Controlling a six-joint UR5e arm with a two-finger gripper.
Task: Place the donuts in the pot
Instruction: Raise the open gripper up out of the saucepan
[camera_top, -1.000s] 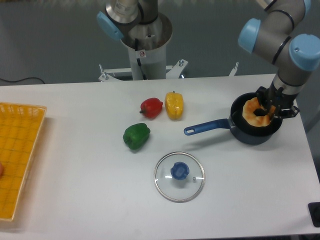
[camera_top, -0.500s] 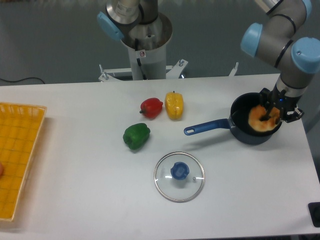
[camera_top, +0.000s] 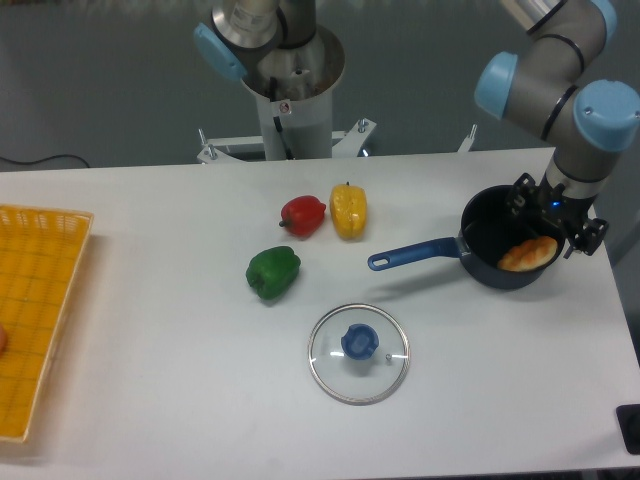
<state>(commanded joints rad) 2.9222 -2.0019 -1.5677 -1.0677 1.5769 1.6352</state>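
Note:
The golden-orange donut (camera_top: 527, 254) lies inside the dark pot (camera_top: 490, 250), against its right wall. The pot stands at the right of the table, its long blue handle (camera_top: 412, 255) pointing left. My gripper (camera_top: 556, 214) hangs just above the pot's right rim, over the donut. Its fingers look spread apart and hold nothing; the donut is free of them.
A red pepper (camera_top: 302, 215), a yellow pepper (camera_top: 348, 211) and a green pepper (camera_top: 273, 272) sit mid-table. A glass lid with a blue knob (camera_top: 359, 352) lies in front. A yellow basket (camera_top: 35, 310) stands at the left edge. The arm's base (camera_top: 285, 90) is at the back.
The donut went from held upright over the pot to lying flat inside it. The gripper let go of it and stayed almost in place.

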